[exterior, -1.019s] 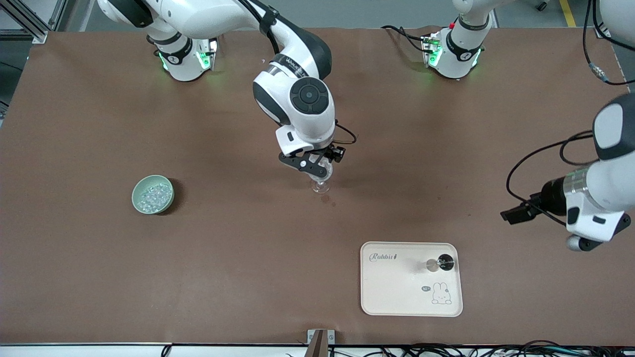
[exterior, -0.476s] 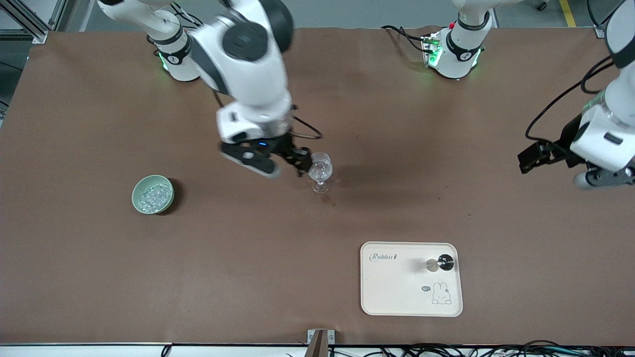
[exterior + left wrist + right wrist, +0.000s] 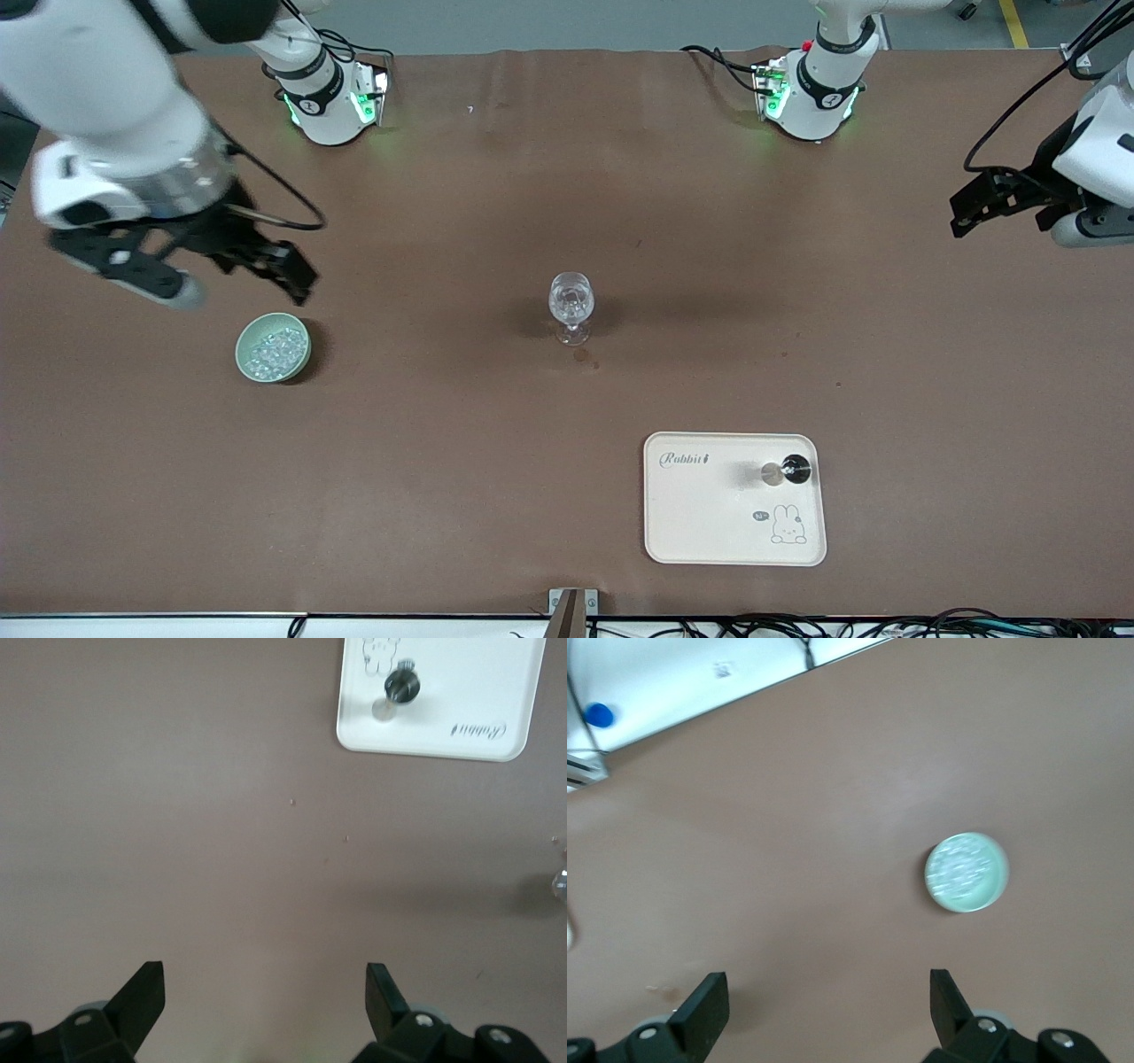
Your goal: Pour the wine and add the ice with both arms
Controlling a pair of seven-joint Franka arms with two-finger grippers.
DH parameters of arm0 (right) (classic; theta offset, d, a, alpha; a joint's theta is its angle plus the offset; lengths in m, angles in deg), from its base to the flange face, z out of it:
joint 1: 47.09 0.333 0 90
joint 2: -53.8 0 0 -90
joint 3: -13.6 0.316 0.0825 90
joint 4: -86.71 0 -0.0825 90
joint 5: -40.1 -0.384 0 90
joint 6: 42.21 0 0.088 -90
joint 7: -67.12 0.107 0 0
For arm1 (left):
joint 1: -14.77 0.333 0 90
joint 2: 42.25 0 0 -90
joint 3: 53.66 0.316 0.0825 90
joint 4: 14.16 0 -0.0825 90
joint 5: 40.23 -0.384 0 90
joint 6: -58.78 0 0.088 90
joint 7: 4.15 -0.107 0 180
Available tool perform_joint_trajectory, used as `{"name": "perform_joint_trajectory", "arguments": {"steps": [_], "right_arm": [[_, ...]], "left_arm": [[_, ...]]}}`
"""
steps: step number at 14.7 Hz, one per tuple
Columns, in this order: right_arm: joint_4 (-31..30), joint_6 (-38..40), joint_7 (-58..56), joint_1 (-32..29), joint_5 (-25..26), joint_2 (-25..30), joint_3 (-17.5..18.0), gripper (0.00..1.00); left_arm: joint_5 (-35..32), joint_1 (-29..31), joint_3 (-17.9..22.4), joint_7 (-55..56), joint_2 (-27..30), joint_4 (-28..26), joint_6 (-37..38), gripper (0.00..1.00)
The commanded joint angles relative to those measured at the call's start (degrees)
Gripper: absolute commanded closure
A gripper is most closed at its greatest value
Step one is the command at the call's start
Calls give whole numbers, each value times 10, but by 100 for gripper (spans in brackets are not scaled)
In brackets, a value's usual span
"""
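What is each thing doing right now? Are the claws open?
Right claw: open, empty, up by the green bowl.
Left claw: open, empty, over the table's left-arm end.
Green bowl: upright, full of ice.
Stemmed glass: upright, alone mid-table.
Jigger: standing on the tray.

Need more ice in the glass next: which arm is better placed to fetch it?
Right, probably. The right gripper hangs open above the table beside the ice bowl. The left gripper, also open, waits at the left arm's end of the table.
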Motion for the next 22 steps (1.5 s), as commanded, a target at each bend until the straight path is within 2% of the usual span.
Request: {"name": "perform_joint_trajectory", "arguments": {"steps": [1, 2, 4, 7, 10, 14, 22], "right_arm": [[-66, -2, -115, -66, -5, 57, -3, 0], [-75, -2, -156, -85, -12, 65, -6, 0], [-80, 2, -211, -84, -33, 76, -59, 0], [-142, -5, -267, -79, -73, 116, -130, 0], [-217, -18, -277, -58, -76, 165, -168, 0], [-219, -27, -331, -57, -77, 166, -170, 0], [-206, -31, -331, -60, -85, 165, -167, 0]], "left_arm": [[14, -8, 5, -5, 52, -63, -11, 0], [14, -8, 3, -5, 52, -63, -11, 0], [12, -9, -3, -8, 53, -64, -11, 0], [14, -5, -7, -5, 40, -50, -12, 0], [15, -4, -6, 5, 30, -36, -10, 0], [17, -3, -5, 12, 26, -35, -8, 0], [16, -2, -2, 2, 23, -23, -7, 0]]}}
